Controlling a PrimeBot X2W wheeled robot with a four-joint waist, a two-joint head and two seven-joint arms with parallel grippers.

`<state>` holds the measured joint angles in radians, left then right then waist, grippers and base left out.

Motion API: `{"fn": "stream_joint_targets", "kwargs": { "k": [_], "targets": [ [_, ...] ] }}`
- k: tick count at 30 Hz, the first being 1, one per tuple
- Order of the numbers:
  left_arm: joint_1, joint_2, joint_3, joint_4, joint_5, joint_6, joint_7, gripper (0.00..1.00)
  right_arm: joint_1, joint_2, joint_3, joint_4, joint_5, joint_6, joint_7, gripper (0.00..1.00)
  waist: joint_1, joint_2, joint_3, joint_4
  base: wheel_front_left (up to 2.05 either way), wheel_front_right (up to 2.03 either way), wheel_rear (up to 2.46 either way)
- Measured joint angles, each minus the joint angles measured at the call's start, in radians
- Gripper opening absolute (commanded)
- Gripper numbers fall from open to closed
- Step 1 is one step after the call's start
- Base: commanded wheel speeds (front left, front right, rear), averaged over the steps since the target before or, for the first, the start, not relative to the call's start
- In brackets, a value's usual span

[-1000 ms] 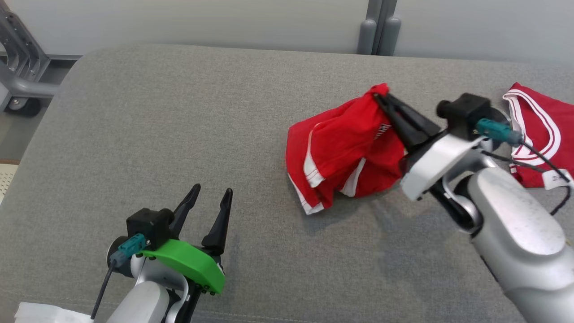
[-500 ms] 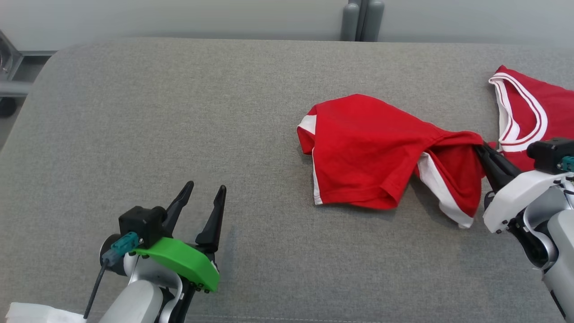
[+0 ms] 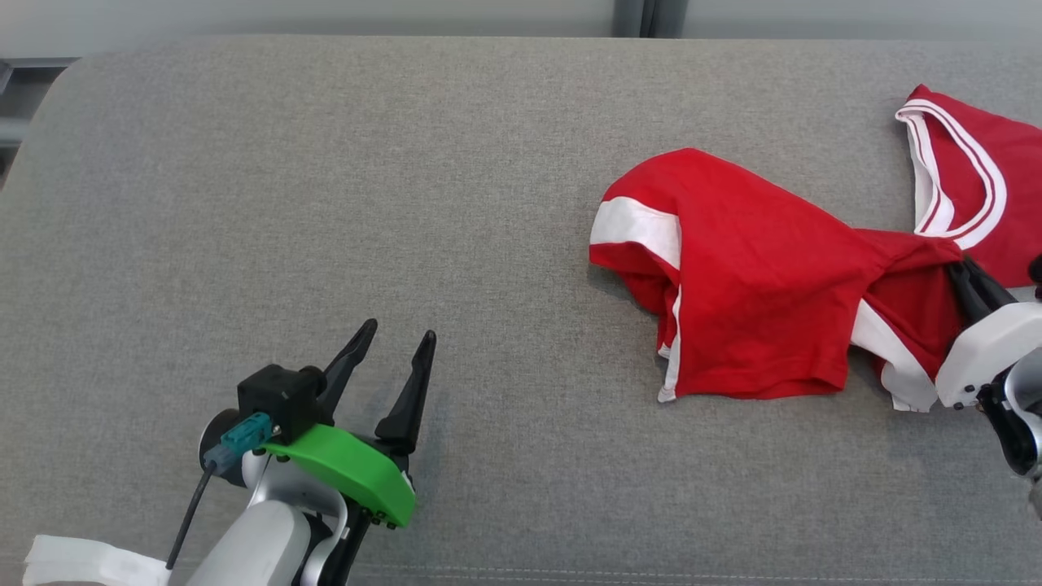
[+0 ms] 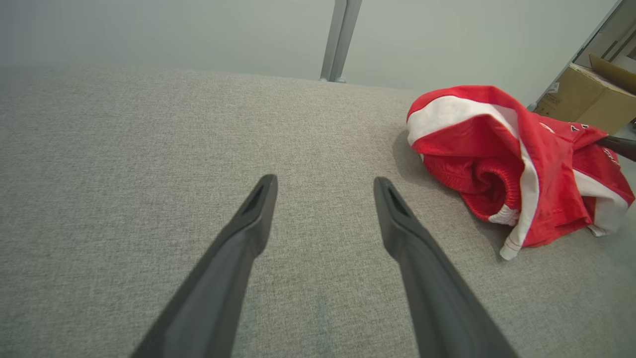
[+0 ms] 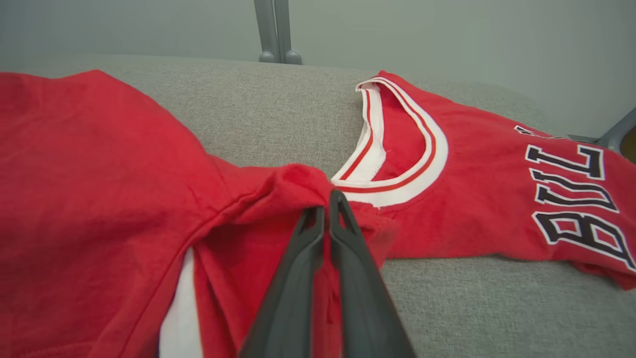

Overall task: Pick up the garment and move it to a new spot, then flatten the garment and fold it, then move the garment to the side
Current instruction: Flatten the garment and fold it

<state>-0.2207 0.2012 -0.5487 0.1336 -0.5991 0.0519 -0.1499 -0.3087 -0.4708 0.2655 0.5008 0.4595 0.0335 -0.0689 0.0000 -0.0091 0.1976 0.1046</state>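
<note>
The garment [image 3: 757, 285], red shorts with white side stripes, lies crumpled on the grey cushioned surface [image 3: 326, 203] at the right. My right gripper [image 3: 961, 268] is shut on a bunched fold at its right end, which is drawn taut toward the fingers. In the right wrist view the right gripper [image 5: 325, 201] pinches red cloth of the garment [image 5: 99, 164] at its tips. My left gripper [image 3: 400, 332] stands open over bare surface at the lower left, well apart from the garment. The left gripper [image 4: 323, 181] holds nothing, and the garment [image 4: 502, 149] lies to its right.
A red jersey [image 3: 993, 179] with a white-trimmed collar and black letters lies at the far right, just behind the gripped fold; the jersey [image 5: 497, 189] touches it. A cardboard box [image 4: 586, 99] stands past the surface's right end. White cloth [image 3: 73, 561] shows at the lower left corner.
My right gripper has drawn the garment rightward and down from a raised bunch, so it now lies spread on the surface. The head camera has shifted. My left gripper has stayed open.
</note>
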Motion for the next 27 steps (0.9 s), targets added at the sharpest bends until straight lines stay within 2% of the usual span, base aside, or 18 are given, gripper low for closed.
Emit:
{"fn": "stream_joint_targets", "kwargs": {
  "k": [4,9,19,25,27],
  "targets": [
    [-0.003,0.000,0.003,0.004,0.000,0.000,-0.001,1.00,-0.012,0.036,0.015,0.003,-0.003,0.000,-0.032,1.00,0.0000,0.0000,0.003,0.007,0.00,0.00,0.00],
    [-0.003,0.001,0.008,0.018,0.000,0.000,-0.007,1.00,-0.012,0.051,0.012,0.003,-0.007,-0.009,-0.084,1.00,0.0000,0.0000,-0.008,0.005,0.00,0.00,0.00],
    [0.001,0.002,0.026,0.032,-0.001,0.001,-0.010,1.00,-0.012,0.093,0.018,-0.046,-0.018,-0.008,-0.151,1.00,0.0000,0.0000,-0.047,-0.026,0.00,0.00,0.00],
    [0.006,0.002,0.023,0.044,-0.001,0.001,-0.011,1.00,-0.004,0.131,0.038,-0.085,-0.019,0.003,-0.160,1.00,0.0000,0.0000,-0.076,-0.048,0.00,0.00,0.00],
    [0.014,0.002,0.022,0.044,-0.002,0.001,-0.011,1.00,0.009,0.140,0.055,-0.106,-0.019,0.017,-0.161,1.00,0.0000,0.0000,-0.085,-0.055,0.00,0.00,0.00]
  ]
}}
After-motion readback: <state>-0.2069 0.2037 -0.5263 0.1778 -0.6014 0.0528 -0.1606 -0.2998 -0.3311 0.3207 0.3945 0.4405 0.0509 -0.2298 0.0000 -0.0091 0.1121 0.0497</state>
